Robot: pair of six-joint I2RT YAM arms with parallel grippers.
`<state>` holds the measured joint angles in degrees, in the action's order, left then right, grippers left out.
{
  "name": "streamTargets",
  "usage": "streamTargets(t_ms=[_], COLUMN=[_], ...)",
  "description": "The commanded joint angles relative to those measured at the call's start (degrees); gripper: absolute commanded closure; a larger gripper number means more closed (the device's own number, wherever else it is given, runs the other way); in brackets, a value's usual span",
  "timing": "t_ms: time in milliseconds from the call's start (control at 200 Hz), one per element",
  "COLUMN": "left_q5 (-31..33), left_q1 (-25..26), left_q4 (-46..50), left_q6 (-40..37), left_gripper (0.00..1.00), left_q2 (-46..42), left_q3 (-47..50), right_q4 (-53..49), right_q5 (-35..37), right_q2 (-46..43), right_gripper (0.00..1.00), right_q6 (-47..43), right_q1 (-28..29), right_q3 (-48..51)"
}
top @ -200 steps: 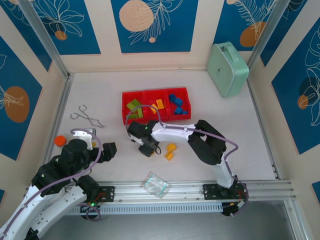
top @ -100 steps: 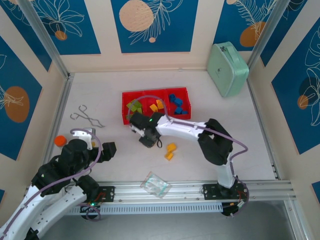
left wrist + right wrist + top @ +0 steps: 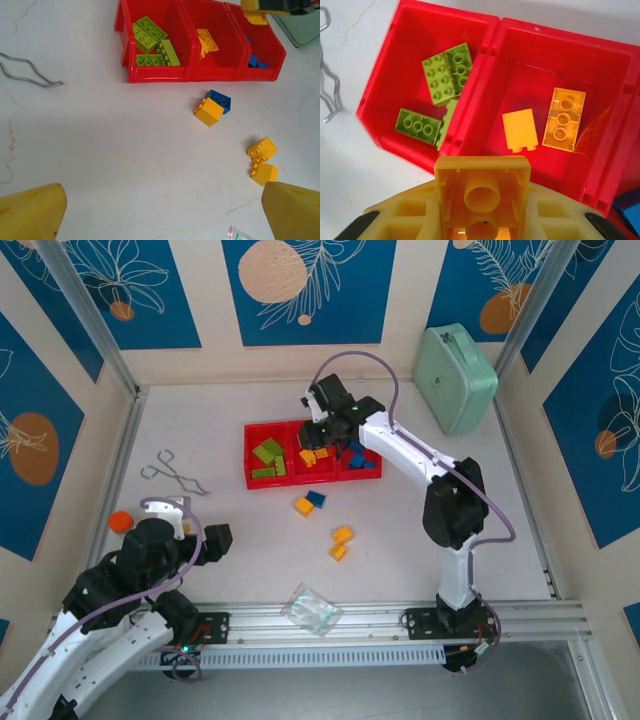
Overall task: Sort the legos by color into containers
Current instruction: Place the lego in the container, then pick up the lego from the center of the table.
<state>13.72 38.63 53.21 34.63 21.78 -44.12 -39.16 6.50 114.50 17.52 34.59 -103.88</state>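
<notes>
Far left, wire tongs flat on the table, cut off by the frame edge in the left wrist view. Nearer the bases, left gripper spread wide with nothing in it, just two yellow tips poking in at the bottom corners.

Further right, three red bins in a row. Green bricks in the left one, two yellow bricks in the middle, blue bricks in the right, mostly hidden behind its wall.

Over the middle bin's near wall, right gripper clamped on a held brick, yellow, hollow underside facing the wrist camera, fingers cut off below.

In front of the bins, loose on the table: a yellow-and-blue pair touching, then a yellow pair touching.

Far right, mint case.
</notes>
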Motion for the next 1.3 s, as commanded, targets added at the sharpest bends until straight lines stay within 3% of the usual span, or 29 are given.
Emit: streamTargets(t_ms=[0,190,260,380,485,605,705,885,1000,1296], left_q5=[0.3,0.6,0.8,0.9,1.0,1.2,0.9,0.7,0.4,-0.1], left_q1=[0.2,0.2,0.2,0.2,0.2,0.2,0.2,0.2,0.2,0.2], left_q4=[0.5,0.9,0.8,0.6,0.7,0.8,0.8,0.7,0.6,0.6], left_q6=[0.0,-0.2,0.0,0.0,0.0,0.0,0.0,-0.1,-0.2,-0.4], left_gripper=[0.0,0.0,0.0,0.0,0.0,0.0,0.0,0.0,0.0,0.0], left_q2=[-0.7,-0.7,-1.2,-1.7,-1.7,-1.6,-1.5,-0.9,-0.7,0.2], left_q3=[0.0,-0.3,-0.3,-0.1,-0.1,-0.1,-0.1,0.0,-0.1,-0.3], right_q4=[1.0,-2.4,-3.3,-3.7,-4.6,-6.1,-7.0,-9.6,-9.2,-4.9], right_q5=[-7.5,-10.1,-10.2,-9.9,-9.5,-7.5,-6.3,-3.2,-1.5,-0.9], right_q2=[5.1,14.1,16.2,17.1,16.4,14.2,11.3,4.4,-2.1,-14.9], right_gripper=[1.0,1.0,0.95,0.75,0.51,0.35,0.27,0.21,0.11,0.09], right_q6=[4.0,3.5,3.3,3.4,4.0,4.2,4.3,4.6,6.1,10.5], right_q1=[-2.0,-3.9,-4.0,-3.8,-3.7,-3.2,-2.8,-1.9,-1.1,2.8], right_q3=[-3.9,-13.2,-15.3,-16.5,-16.8,-16.7,-15.5,-10.7,-3.9,15.5])
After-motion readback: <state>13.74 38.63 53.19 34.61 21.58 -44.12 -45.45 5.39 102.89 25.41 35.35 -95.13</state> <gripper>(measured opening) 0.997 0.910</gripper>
